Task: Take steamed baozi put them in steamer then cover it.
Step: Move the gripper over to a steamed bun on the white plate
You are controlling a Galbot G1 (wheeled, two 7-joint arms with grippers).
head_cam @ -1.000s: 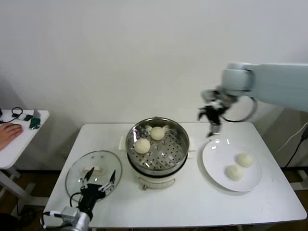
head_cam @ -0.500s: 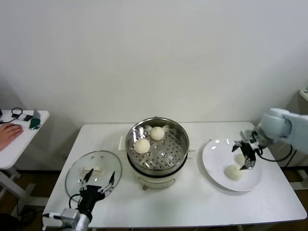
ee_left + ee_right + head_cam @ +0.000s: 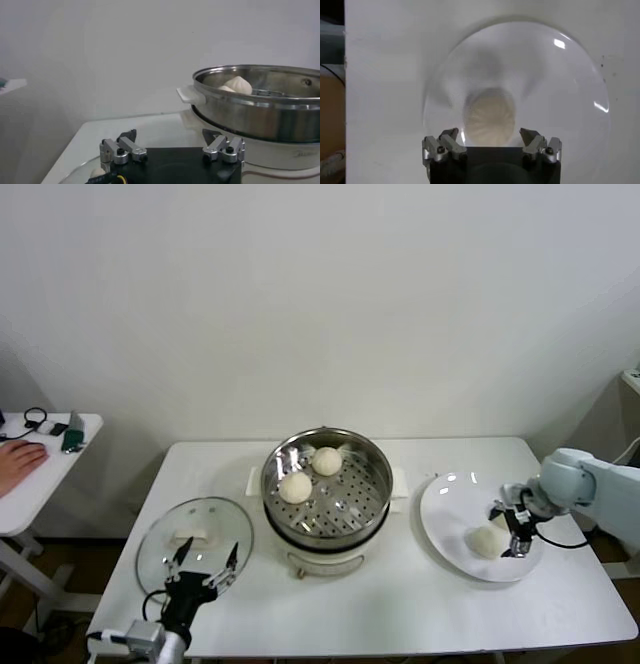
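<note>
Right gripper (image 3: 513,529) hangs low over the plate (image 3: 450,529) at the right end of the table (image 3: 400,614), its fingers spread wide apart with nothing between them; in the right wrist view one bun (image 3: 490,119) lies on the plate just ahead of the open tips. From the head camera a bun (image 3: 488,541) shows beside this gripper, with another partly hidden behind it.

Going from big to small: the white table carries the steamer (image 3: 327,492) at its middle, a shiny steel basket on a white pot base. Two buns rest on its holed floor, one (image 3: 295,486) toward the left side and one (image 3: 327,460) toward the back. The glass lid (image 3: 195,539) lies flat on the table left of the steamer, its cream handle up.

Left gripper (image 3: 203,569) waits at the front left corner over the lid's near edge, fingers also apart and empty.

A small brand name shows on the steamer's white base.
</note>
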